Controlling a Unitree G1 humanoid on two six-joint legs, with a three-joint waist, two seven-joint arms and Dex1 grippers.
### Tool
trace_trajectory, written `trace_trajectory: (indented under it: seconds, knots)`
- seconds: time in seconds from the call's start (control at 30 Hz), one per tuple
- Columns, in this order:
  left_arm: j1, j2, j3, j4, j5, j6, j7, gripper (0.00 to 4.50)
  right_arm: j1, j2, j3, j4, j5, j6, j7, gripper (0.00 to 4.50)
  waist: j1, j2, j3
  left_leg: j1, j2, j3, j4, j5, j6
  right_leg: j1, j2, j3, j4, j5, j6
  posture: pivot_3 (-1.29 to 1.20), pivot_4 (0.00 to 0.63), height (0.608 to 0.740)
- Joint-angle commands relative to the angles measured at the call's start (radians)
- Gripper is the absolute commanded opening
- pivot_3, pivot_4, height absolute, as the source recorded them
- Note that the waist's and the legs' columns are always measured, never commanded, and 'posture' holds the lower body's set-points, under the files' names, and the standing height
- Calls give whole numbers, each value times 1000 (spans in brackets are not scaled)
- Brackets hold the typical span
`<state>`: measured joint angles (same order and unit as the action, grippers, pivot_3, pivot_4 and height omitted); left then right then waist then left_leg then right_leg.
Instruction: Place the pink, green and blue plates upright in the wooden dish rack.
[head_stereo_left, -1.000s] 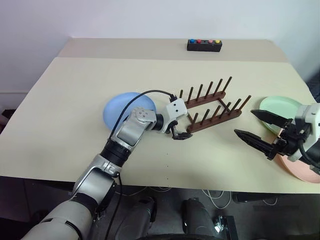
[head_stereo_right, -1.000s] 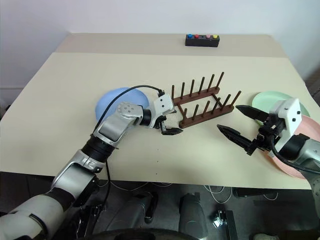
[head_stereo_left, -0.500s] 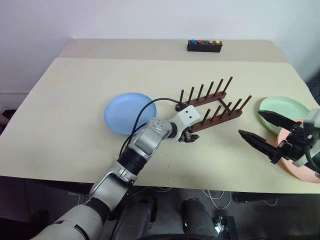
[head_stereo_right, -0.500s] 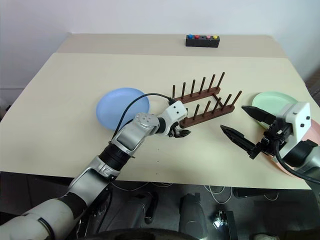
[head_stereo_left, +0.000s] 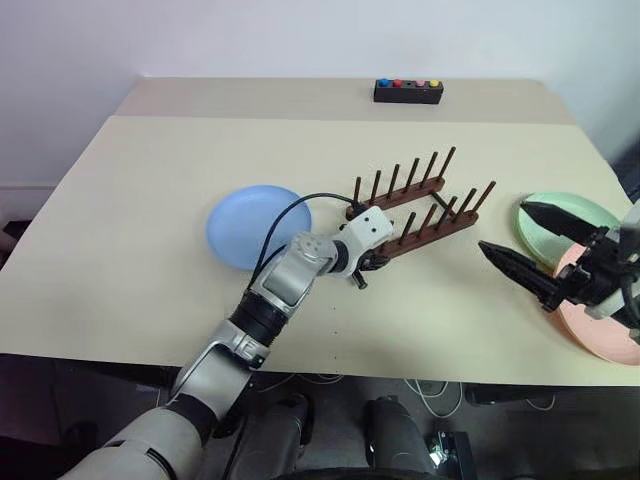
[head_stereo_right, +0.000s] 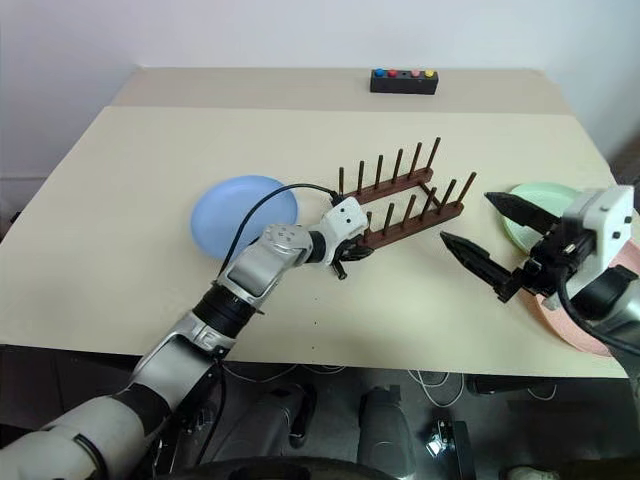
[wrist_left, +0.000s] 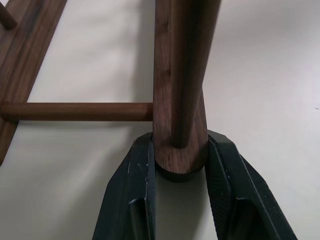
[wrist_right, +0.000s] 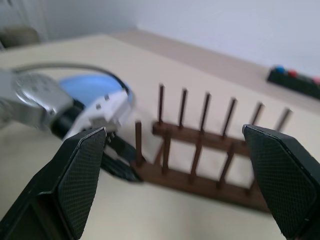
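The wooden dish rack (head_stereo_left: 420, 205) stands empty in the middle of the table. My left gripper (head_stereo_left: 362, 270) is shut on the near end of its front rail, and the left wrist view shows both fingers (wrist_left: 142, 165) clamped on that rail end (wrist_left: 180, 125). The blue plate (head_stereo_left: 250, 222) lies flat to the left of the rack. At the right the green plate (head_stereo_left: 580, 207) lies flat, with the pink plate (head_stereo_left: 600, 335) nearer the table's front edge. My right gripper (head_stereo_left: 506, 227) hovers open above the table between the rack and those two plates, holding nothing.
A small black box with coloured buttons (head_stereo_left: 408, 91) sits at the far edge of the table. The pink plate reaches close to the front right edge. Bare tabletop lies in front of the rack and on the far left.
My left gripper moved right to the rack and shut on the end of its front rail. The rack's far end swung slightly away. My right gripper rose a little, still open.
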<state>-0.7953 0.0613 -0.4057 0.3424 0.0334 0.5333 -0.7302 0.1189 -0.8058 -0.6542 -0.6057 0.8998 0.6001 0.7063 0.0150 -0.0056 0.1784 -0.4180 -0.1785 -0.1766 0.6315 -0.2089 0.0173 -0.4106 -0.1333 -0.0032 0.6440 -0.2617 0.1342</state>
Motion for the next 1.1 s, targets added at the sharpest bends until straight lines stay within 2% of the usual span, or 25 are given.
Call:
trace_trajectory:
  seconds: [0.03, 0.17, 0.27, 0.53, 0.6, 0.67, 0.77, 0.8, 0.93, 1.03, 1.1]
  knots:
    - [-61, 55, 29, -22, -48, -123, -136, 739, 6, -14, -34, -16, 14, -4, 4, 4500, 1, 0, 0, 0, 0, 0, 0, 0, 0, 0, 0, 0, 0, 0, 0, 0, 150, 740]
    - [-45, 148, -2, -11, -78, -248, -320, 739, 23, -20, -34, -26, 27, 7, 14, 4500, -1, 0, 0, 0, 0, 0, 0, -1, 1, 0, 0, 0, -1, 0, 0, 0, 150, 740]
    - [-31, 183, -38, 38, -38, -336, -363, 739, 33, -25, -38, -32, 38, 12, 15, 4500, 0, 0, 0, 0, 0, 0, 0, -1, 1, 0, 0, 0, -1, 0, 0, 0, 150, 740]
    - [-95, 147, 19, 189, -82, -319, -410, 739, 25, -21, -15, -39, 47, 17, -2, 4500, 0, 0, 0, 0, 0, 0, 1, -1, 1, 0, 0, 0, -1, 0, 0, 0, 150, 740]
    - [-102, 136, 43, 199, -99, -315, -415, 1813, 19, -24, -13, -38, 49, 19, -3, 4500, -1, 0, 0, -1, 0, 0, 1, -1, 2, 0, 0, 0, -1, 0, 0, 0, 150, 740]
    - [-100, 135, 47, 197, -93, -347, -418, 2642, 15, -26, -13, -36, 48, 20, -2, 4500, -1, 0, 0, -1, 0, 0, 1, -1, 2, 0, 0, 0, -1, 0, 0, 0, 150, 740]
    - [-102, 139, 60, 194, -83, -364, -406, 4241, 12, -28, -9, -33, 46, 21, 4, 4500, -2, 0, 0, 0, 0, 0, 1, -1, 2, 0, 0, 0, -1, 0, 0, 0, 150, 740]
    - [-106, 140, 73, 183, -99, -343, -414, 4444, 11, -27, -7, -32, 47, 22, 4, 4500, -2, 0, 0, 0, 0, 0, 1, -1, 2, 0, 0, 0, -1, 0, 0, 0, 150, 740]
    - [-128, 180, 98, 124, -104, -291, -415, 4444, 19, -24, 7, -35, 42, 27, 7, 4500, -3, 0, 0, 0, 0, 0, 1, -1, 2, 0, 0, 0, -1, 0, 0, 0, 150, 740]
    - [-162, 226, 170, 6, -207, -72, -452, 3579, 38, -26, 29, -27, 24, 29, 27, 4500, -2, 0, 0, -1, 0, 0, 1, -1, 2, 0, 0, 0, 0, 0, 0, 0, 150, 740]
    - [-139, 267, 182, -87, -235, -64, -480, 2537, 44, -29, 43, -19, 0, 25, 26, 3942, -3, 0, 0, -1, 0, 0, 1, -1, 2, -1, 0, 0, 0, 0, 0, 0, 150, 740]
